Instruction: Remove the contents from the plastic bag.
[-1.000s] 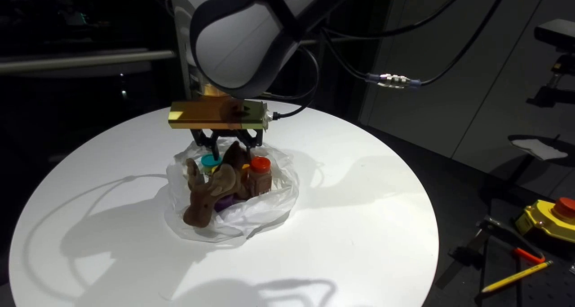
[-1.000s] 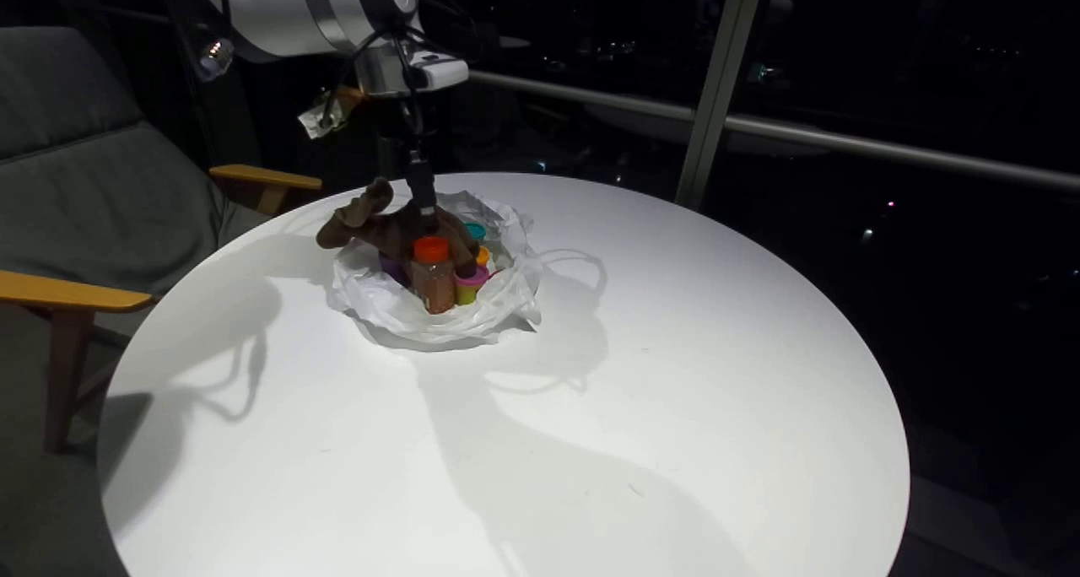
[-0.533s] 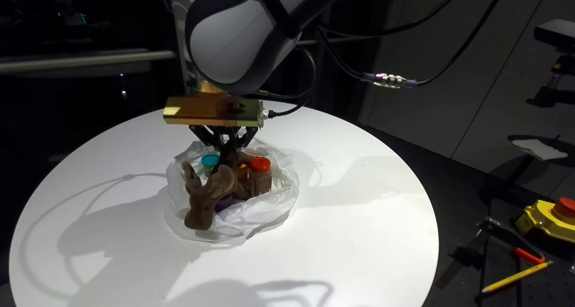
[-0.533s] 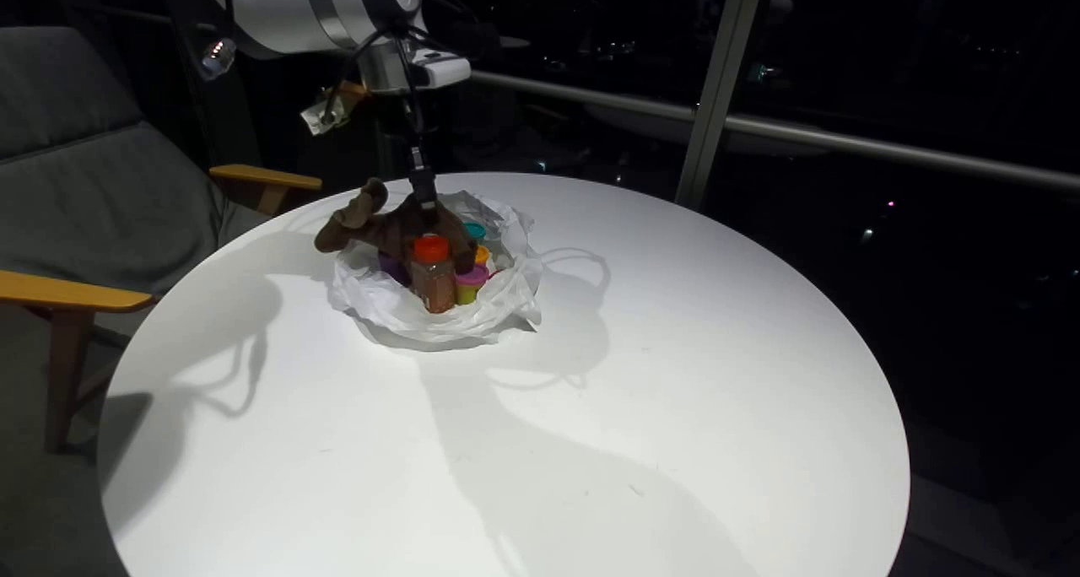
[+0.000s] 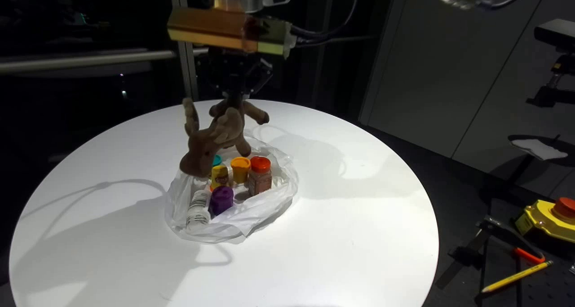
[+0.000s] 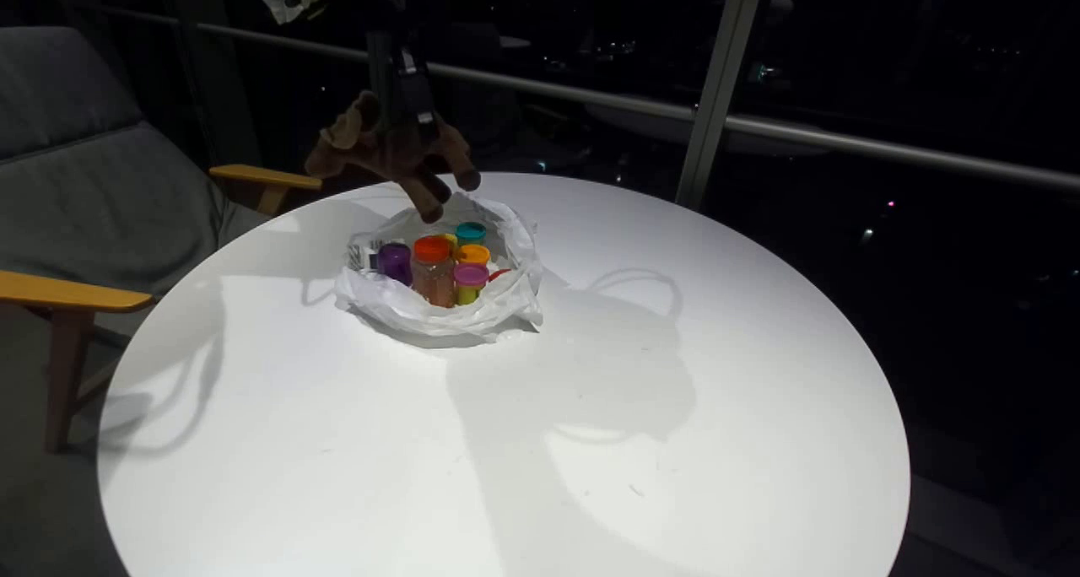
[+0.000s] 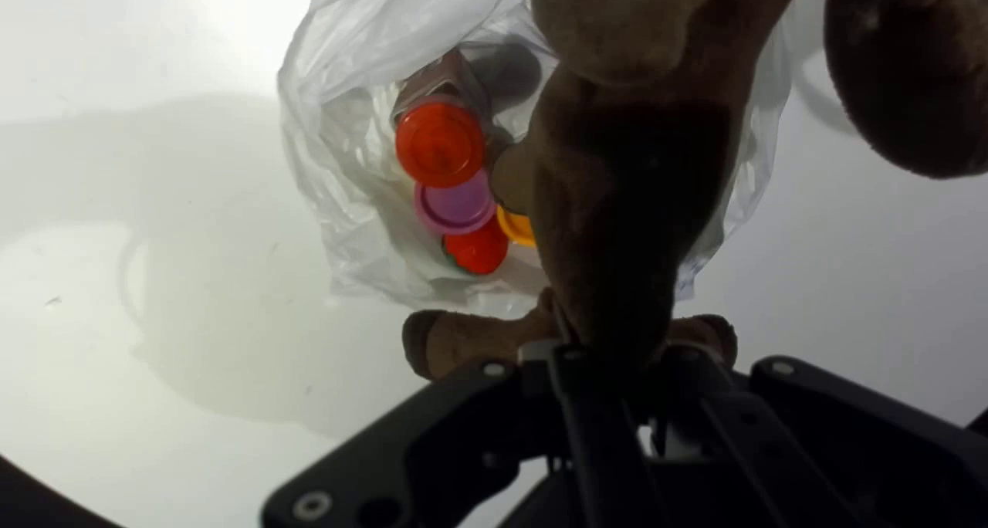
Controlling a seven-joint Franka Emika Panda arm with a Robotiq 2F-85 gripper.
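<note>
Item 1, jar [image 5: 259, 177]: red-lidded, upright; landmark for all places below. In the open bag [image 5: 245, 218], to be removed.

Item 2, pink tub [image 6: 470, 286]: just beside the jar, contact uncertain. In the bag, to be removed.

Item 3, orange tub [image 5: 240, 170]: near the jar, upright. To be removed.

Item 4, purple tub [image 5: 222, 200]: near the jar, on the side away from the pink tub. To be removed.

Item 5, red piece [image 7: 476, 252]: past the pink tub from the jar; green at its edge, partly hidden, kind uncertain. To be removed.

Item 6, yellow tub [image 5: 219, 177]: farther from the jar than the orange tub; which way up cannot be told. To be removed.

Item 7, teal tub [image 6: 471, 234]: farther again from the jar. To be removed.

Item 8, white article [image 5: 198, 208]: well off from the jar, past the purple tub; printed, kind unclear. To be removed. Eight seen inside, others possibly hidden; by judgement an early stage.

Item 9, moose [image 5: 227, 126]: soft toy, aloft, higher than the jar and apart from it. Out of the bag, not yet set down.

Item 10, fingers [image 6: 415, 92]: above the jar's level, pinching the moose by its body.

Item 11, table [image 5: 341, 244]: under the jar and bag, reaching well past both. Likely resting place for the moose, well apart from the jar.
</note>
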